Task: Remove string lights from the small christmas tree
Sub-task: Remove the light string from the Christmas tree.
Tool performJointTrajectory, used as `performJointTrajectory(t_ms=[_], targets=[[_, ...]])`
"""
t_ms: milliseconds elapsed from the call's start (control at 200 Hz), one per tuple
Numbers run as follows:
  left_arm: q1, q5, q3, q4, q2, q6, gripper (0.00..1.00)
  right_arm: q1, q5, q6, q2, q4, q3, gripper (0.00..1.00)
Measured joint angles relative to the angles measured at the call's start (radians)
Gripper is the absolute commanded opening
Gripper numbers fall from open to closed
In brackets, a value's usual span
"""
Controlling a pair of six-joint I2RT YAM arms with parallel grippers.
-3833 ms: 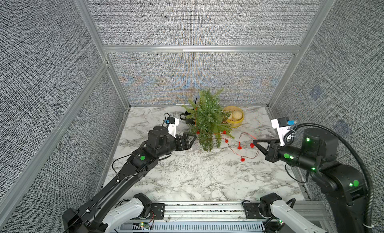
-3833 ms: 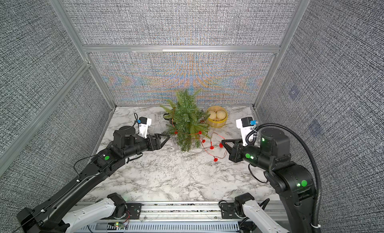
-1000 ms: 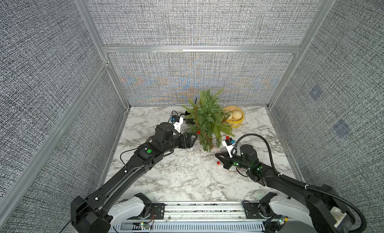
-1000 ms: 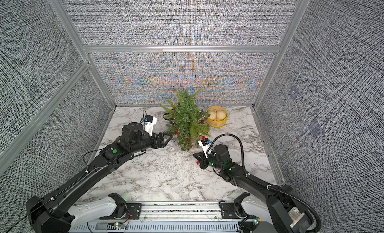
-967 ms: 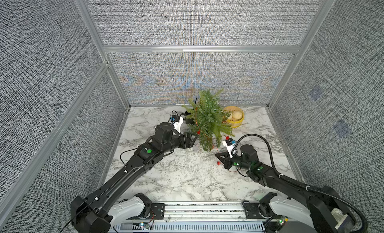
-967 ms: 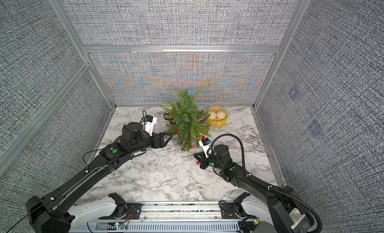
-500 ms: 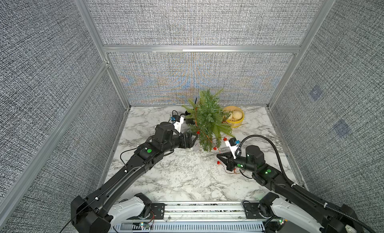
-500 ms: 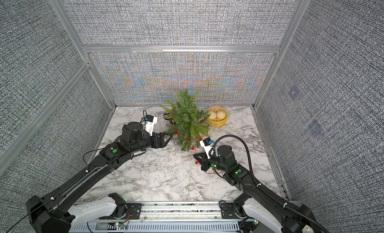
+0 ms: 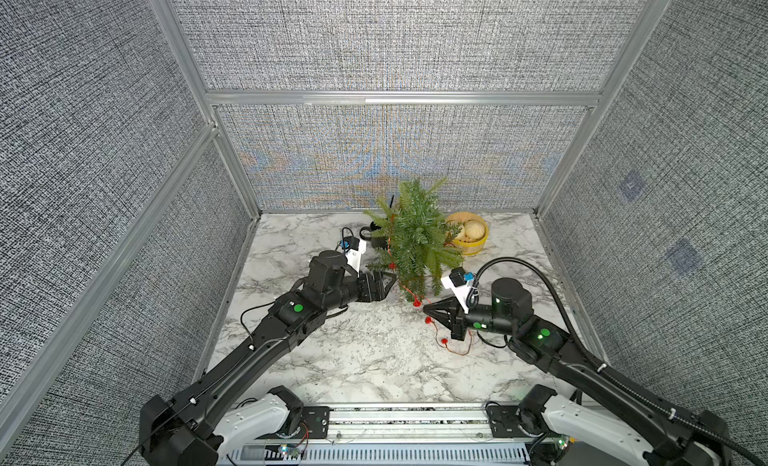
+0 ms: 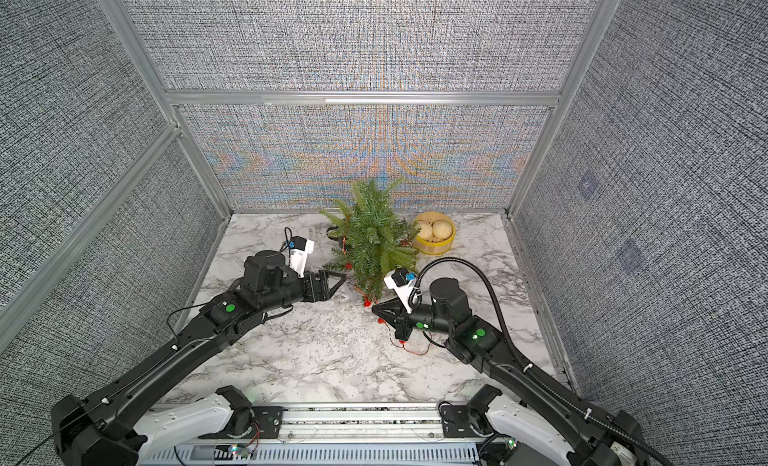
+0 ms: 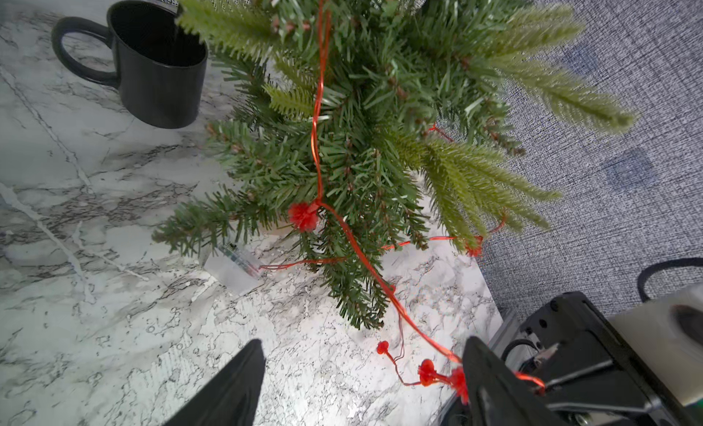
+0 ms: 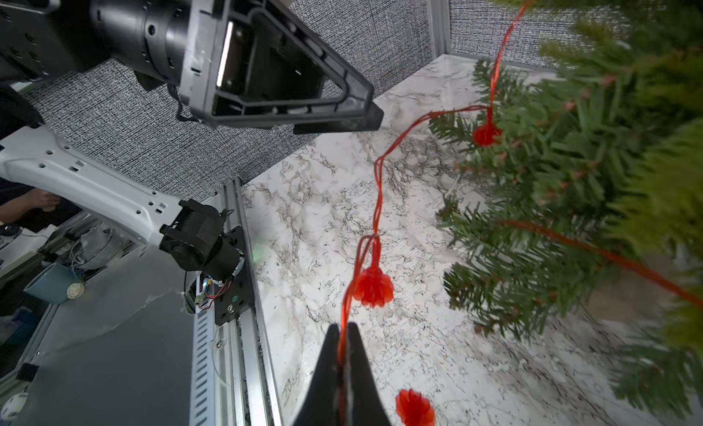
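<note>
The small christmas tree (image 9: 415, 235) (image 10: 374, 239) stands green and upright at the back of the marble table. The string lights (image 9: 417, 303) (image 11: 317, 139), a red wire with red bulbs, hang down its front. Slack wire lies looped on the table (image 10: 409, 351), and the clear box (image 11: 234, 266) sits by the lowest branches. My right gripper (image 9: 426, 309) (image 10: 374, 310) (image 12: 343, 327) is shut on the wire just below a bulb (image 12: 372, 287), in front of the tree. My left gripper (image 9: 388, 286) (image 10: 338, 283) (image 11: 363, 344) is open at the tree's left, holding nothing.
A black mug (image 9: 376, 237) (image 11: 159, 70) stands close behind the tree's left side. A yellow steamer basket (image 9: 480, 245) (image 10: 434, 245) with buns sits at the back right. Grey fabric walls close three sides, and a metal rail (image 9: 395, 418) runs along the front.
Since the earliest frames my right gripper has carried the wire from the right side to the tree's front. Over the last second its tip barely moved while its arm swung rightwards. The left gripper stayed.
</note>
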Motion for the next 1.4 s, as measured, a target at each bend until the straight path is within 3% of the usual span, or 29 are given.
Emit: performJointTrajectory(t_ms=[210, 395, 630, 845, 1186, 1281, 1401], targets=[[0.0, -0.002, 0.011, 0.044, 0.012, -0.093, 0.89, 0.04, -0.026, -0.051, 0.089, -0.025, 0.101, 0.0], [0.008, -0.019, -0.034, 0.095, 0.021, -0.187, 0.71, 0.084, -0.039, -0.083, 0.148, -0.047, 0.151, 0.0], [0.008, 0.003, -0.092, 0.171, 0.027, -0.303, 0.71, 0.114, -0.039, -0.103, 0.191, -0.053, 0.164, 0.0], [0.009, 0.056, -0.103, 0.216, 0.064, -0.383, 0.47, 0.123, -0.029, -0.106, 0.212, -0.04, 0.147, 0.0], [0.008, 0.084, -0.086, 0.223, 0.064, -0.381, 0.08, 0.127, 0.009, -0.109, 0.227, -0.031, 0.137, 0.0], [0.007, 0.083, -0.084, 0.22, 0.052, -0.373, 0.0, 0.127, 0.026, -0.111, 0.241, -0.033, 0.149, 0.0], [0.008, 0.077, -0.066, 0.203, 0.043, -0.351, 0.0, 0.129, 0.038, -0.114, 0.267, -0.031, 0.18, 0.0]])
